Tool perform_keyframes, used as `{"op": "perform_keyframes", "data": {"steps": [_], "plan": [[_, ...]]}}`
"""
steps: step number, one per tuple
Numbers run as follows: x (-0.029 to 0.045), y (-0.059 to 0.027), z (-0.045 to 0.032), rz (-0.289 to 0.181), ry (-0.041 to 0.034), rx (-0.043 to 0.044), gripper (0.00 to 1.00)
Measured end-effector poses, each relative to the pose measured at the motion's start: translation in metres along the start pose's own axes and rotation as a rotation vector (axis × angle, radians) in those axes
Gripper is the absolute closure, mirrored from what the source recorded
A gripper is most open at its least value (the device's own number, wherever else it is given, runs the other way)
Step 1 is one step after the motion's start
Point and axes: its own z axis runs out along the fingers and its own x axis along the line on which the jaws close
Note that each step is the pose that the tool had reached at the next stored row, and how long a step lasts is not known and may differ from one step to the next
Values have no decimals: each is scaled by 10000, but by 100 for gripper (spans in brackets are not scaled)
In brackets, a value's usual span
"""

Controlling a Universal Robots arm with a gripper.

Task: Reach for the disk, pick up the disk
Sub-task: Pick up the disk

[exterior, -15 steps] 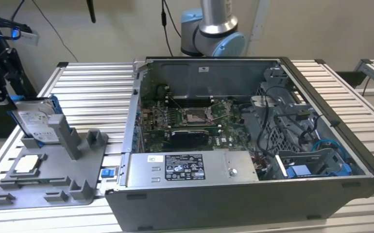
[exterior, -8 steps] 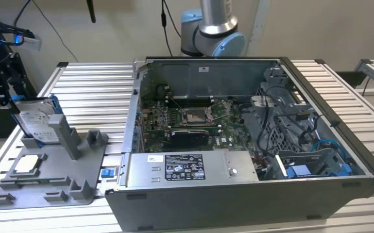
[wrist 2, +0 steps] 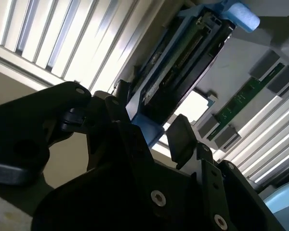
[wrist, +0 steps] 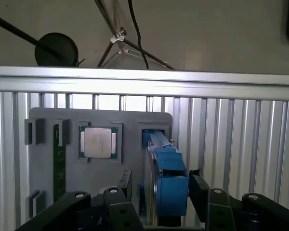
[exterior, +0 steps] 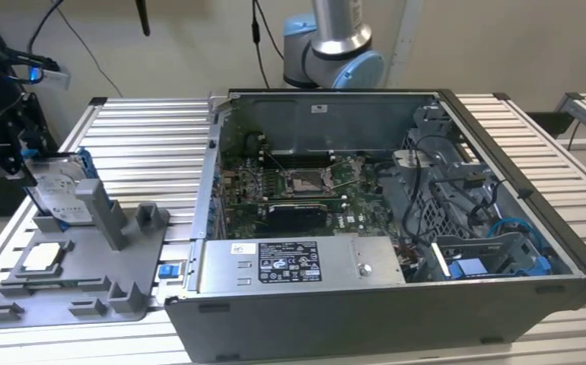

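Observation:
The disk (exterior: 62, 192) stands on edge in a slot of the grey fixture (exterior: 80, 285) at the exterior view's left, silver with a white label and a blue frame. My gripper (exterior: 17, 163) is down over its upper end. In the first wrist view the disk's blue-framed edge (wrist: 166, 180) runs between the two black fingers (wrist: 125, 183), with a gap on each side. The second wrist view shows the same blue edge (wrist 2: 147, 127) between the fingers (wrist 2: 180, 139). The gripper (wrist: 160, 185) is open and straddles the disk without pressing on it.
A small square chip (wrist: 98, 142) and a green memory stick (wrist: 59, 161) lie on the fixture beside the disk. An open computer case (exterior: 395, 228) with a labelled power-supply box (exterior: 293, 262) takes up the slatted table's middle and the exterior view's right. The arm's base (exterior: 334, 53) stands behind the case.

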Motion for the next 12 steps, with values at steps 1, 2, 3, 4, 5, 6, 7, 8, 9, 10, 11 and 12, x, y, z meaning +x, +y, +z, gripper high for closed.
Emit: {"op": "perform_keyframes", "data": {"steps": [1,2,3,4,5,6,7,8,9,10,11,12], "plan": [[0,0,16,38,0,3,0],[-1,0,33,87,-1,6,0],[-2,0,48,134,-1,6,0],[-4,1,64,175,-1,7,0],[-10,1,82,205,-1,9,0],[-18,1,101,216,0,8,0],[-27,1,117,226,0,8,0],[-37,1,135,233,0,8,0],[-51,0,154,236,0,9,0],[-65,0,172,236,0,8,0],[-78,1,191,238,0,10,0],[-89,1,211,241,-1,11,0]]}}
